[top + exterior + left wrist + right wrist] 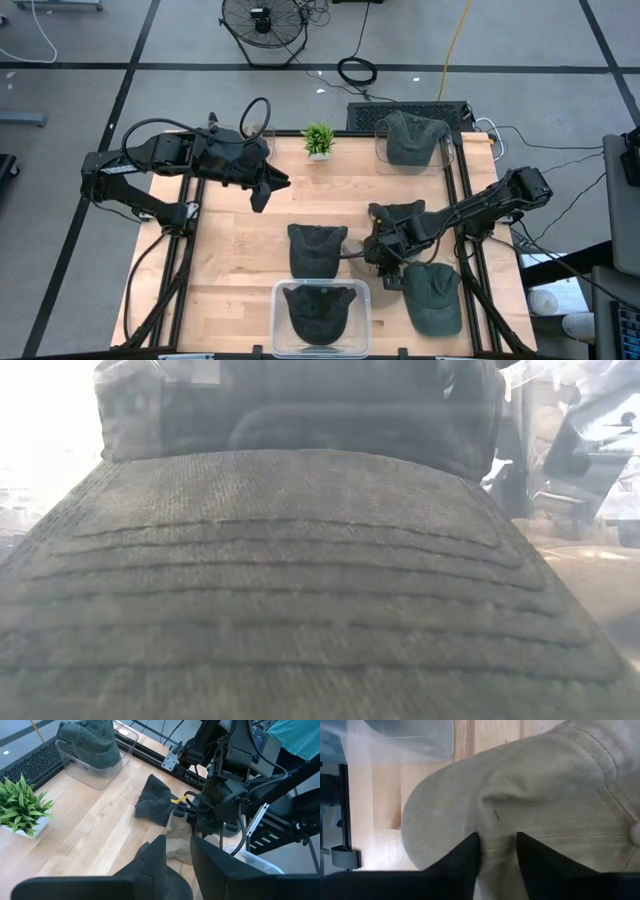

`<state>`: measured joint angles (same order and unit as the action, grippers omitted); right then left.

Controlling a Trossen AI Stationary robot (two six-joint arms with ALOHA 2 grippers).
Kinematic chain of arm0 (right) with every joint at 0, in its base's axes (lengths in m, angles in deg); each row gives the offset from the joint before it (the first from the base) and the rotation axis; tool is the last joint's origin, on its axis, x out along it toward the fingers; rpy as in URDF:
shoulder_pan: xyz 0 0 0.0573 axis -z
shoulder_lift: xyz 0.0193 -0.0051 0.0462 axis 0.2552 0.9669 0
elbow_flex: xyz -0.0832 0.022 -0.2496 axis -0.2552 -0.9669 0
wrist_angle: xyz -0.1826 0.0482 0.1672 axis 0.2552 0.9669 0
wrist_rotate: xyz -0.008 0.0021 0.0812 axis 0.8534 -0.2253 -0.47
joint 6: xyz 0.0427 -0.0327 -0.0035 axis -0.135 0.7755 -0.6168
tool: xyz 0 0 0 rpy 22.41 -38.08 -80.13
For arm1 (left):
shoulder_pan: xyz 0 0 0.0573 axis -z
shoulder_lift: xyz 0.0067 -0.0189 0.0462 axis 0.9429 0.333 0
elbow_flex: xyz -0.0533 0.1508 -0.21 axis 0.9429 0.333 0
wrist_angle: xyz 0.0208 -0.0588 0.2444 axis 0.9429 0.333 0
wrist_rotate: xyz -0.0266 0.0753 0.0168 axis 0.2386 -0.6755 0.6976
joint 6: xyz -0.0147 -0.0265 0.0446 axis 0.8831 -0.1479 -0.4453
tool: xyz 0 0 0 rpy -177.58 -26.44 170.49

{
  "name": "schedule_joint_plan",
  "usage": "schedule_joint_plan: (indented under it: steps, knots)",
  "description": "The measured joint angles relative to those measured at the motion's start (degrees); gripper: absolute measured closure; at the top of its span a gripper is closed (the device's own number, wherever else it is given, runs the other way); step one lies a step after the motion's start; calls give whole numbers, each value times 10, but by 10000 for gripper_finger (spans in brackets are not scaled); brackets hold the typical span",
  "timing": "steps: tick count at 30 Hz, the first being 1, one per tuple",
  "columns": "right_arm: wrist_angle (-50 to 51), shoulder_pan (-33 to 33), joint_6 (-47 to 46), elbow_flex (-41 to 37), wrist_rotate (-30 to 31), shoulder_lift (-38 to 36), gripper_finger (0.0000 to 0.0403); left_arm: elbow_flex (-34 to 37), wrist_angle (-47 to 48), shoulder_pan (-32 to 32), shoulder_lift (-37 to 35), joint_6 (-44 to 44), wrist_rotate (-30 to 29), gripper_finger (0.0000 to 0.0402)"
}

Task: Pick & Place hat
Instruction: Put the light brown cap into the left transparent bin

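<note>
Presently the right gripper point(496, 851) is pinched around a fold of the hat point(530, 795) at table centre, five o'clock of the plant point(318, 140), presumably for lifting

A cap's brim point(300, 590) fills the low view, hiding nearly the whole table, apparently.

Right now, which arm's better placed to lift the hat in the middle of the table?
Right. The right gripper is already down on the hat, fingers pinching its fabric. The left gripper hovers apart, toward the plant.
</note>
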<state>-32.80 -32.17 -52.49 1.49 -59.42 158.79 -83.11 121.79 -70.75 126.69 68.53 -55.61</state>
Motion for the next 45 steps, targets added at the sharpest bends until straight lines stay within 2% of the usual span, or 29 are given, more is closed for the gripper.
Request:
schedule_joint_plan:
  steps: [7, 16, 20, 23, 26, 34, 40, 45]
  knots:
    - [15, 0, 2, -1, 4, -36, 391, 0, 1, 0, 0, -3, 0, 304]
    - [44, 1, -17, 34, 38, -187, 399, 0, 2, 0, 0, -42, 14, 304]
    - [92, 6, 16, 88, 108, -208, 400, 0, 2, 0, 0, -61, 12, 304]
    - [94, 28, 62, 118, 166, -194, 401, 0, 1, -2, 0, -78, 10, 304]
    - [71, 67, 86, 129, 178, -165, 401, 0, 0, -6, 0, -89, 10, 304]
    - [-73, 163, 146, 130, 165, -70, 401, 0, -20, -8, 0, -89, 10, 304]
    - [-109, 214, 183, 130, 136, -5, 401, 0, -47, -4, 0, -89, 12, 304]
    - [-120, 233, 209, 144, 134, 33, 396, 0, -97, -6, 0, -104, 4, 304]
